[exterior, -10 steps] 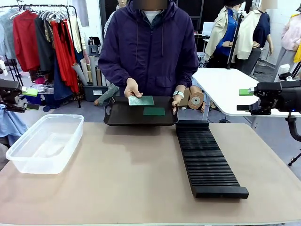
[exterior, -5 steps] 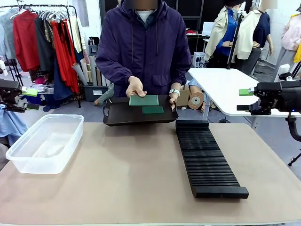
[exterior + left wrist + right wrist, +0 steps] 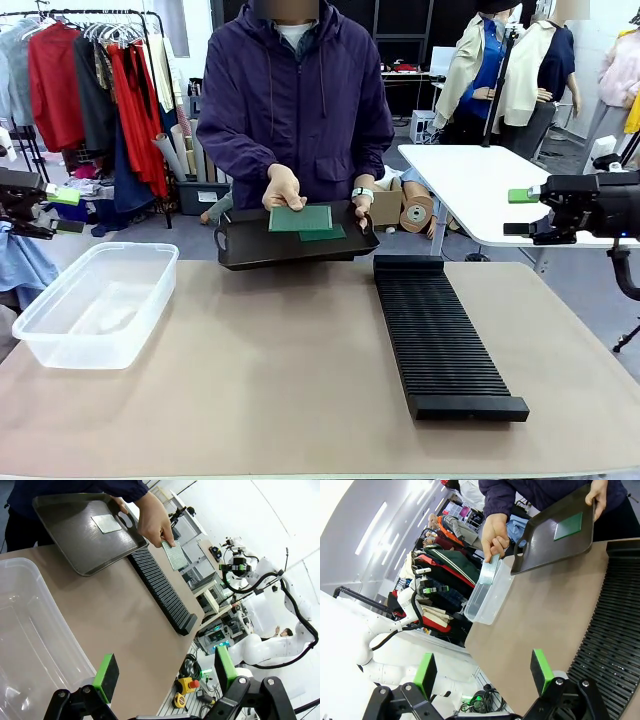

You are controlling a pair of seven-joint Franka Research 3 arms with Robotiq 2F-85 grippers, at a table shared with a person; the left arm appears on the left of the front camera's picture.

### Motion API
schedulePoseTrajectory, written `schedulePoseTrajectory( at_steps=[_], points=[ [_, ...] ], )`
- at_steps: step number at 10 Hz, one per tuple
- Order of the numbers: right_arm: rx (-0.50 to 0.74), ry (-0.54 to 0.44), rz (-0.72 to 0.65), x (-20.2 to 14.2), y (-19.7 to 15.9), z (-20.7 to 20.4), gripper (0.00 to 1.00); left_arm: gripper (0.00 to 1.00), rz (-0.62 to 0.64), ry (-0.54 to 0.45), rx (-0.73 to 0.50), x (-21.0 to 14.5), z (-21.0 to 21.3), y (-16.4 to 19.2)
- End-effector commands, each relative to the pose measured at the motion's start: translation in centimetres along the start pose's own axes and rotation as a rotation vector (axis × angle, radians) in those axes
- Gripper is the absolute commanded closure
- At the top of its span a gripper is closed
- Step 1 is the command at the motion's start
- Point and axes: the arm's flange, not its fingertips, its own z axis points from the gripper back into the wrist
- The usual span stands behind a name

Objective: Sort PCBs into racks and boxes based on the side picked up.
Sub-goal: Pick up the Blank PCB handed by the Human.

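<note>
While a hand (image 3: 283,188) holds one board (image 3: 300,218) over the far tray (image 3: 250,250) (well away), left gripper (image 3: 64,211) and right gripper (image 3: 518,212) gape wide, empty.

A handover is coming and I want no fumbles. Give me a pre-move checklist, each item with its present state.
1. left gripper jaws open: ok.
2. right gripper jaws open: ok.
3. PCB within easy reach: probably not ok; the person's hand holds it by the tray at the table's far side, apart from both grippers.
4. Which face of it is up: cannot tell.
5. rack slots free: ok.
6. box empty: ok.
</note>
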Motion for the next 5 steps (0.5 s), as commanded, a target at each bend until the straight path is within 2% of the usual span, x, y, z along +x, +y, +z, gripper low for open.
schedulePoseTrajectory(
  at_steps=[1,5],
  points=[
    [0.012,-0.003,0.004,0.01,0.21,0.01,0.00,0.00,-0.001,-0.003,0.000,0.03,0.08,-0.05],
    [0.012,-0.003,0.004,0.01,0.21,0.01,0.00,0.00,-0.001,-0.003,0.000,0.03,0.08,-0.05]
  ],
)
